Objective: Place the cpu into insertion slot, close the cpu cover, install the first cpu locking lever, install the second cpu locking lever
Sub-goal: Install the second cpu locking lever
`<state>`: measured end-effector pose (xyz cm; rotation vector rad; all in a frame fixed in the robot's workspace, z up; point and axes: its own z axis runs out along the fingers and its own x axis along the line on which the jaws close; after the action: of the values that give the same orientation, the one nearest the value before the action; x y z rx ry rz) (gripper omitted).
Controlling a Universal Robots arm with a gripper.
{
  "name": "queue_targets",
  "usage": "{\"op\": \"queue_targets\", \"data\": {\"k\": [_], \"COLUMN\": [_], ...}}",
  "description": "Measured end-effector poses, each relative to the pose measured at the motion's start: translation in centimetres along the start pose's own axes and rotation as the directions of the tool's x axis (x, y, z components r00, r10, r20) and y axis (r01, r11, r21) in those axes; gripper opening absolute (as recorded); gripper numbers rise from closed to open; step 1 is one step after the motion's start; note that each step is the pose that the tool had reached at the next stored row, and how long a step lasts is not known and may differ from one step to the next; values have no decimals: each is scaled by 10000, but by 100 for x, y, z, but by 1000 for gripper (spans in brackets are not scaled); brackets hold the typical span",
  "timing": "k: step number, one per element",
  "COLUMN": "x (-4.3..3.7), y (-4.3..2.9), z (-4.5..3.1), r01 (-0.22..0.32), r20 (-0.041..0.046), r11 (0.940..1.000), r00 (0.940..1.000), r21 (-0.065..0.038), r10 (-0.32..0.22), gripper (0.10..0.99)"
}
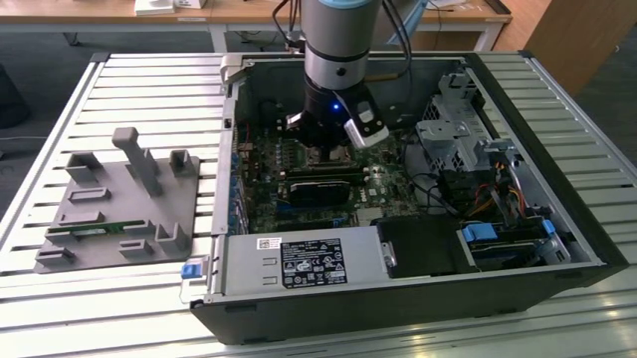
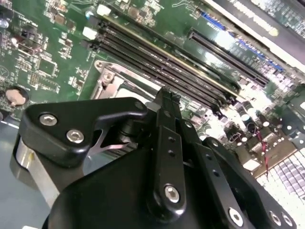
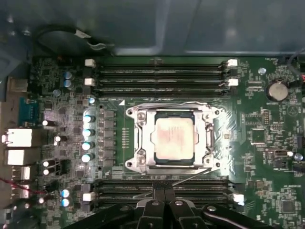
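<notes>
The cpu, a dull silver square, lies flat in the insertion slot on the green board. The cpu cover, a silver frame, lies down around the chip. One thin wire lever runs along the far side of the socket. A second lever slants along the side nearest my fingers. My gripper is shut, its black fingertips pressed together just beside that second lever; whether they touch it is unclear. In the second wrist view the gripper hovers by the socket corner. In the exterior view the gripper reaches down into the case.
Long black memory slots flank the socket on both sides. The open computer case holds a black card, a power supply, a drive cage and loose cables. A grey fixture stands on the slatted table at the exterior view's left.
</notes>
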<state>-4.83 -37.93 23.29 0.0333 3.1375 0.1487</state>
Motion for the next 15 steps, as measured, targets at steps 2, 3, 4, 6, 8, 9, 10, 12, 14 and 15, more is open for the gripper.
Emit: {"op": "queue_targets", "data": {"k": [2,3,4,6,8,9,10,12,14,15], "x": [35,49,59,67,71,72,73,77,82,86], "y": [-4,-7,-9,-14,-17,-19,-21,-28,-42,-49], "z": [8,14,25,57,94,107,112,118,119,119], "r01": [-4,-6,-7,-9,-10,-12,-14,-40,-60,-68], "r20": [1,1,1,0,0,0,-2,-1,-2,-3], "r11": [10000,10000,10000,10000,10000,10000,10000,9998,9995,9994], "r00": [10000,10000,10000,10000,10000,10000,10000,10000,10000,10000], "r21": [-15,-20,-23,-23,-23,-26,-58,-196,-299,-349], "r10": [4,6,7,9,10,12,14,40,60,68], "gripper": [106,106,106,106,106,106,106,106,106,106]}}
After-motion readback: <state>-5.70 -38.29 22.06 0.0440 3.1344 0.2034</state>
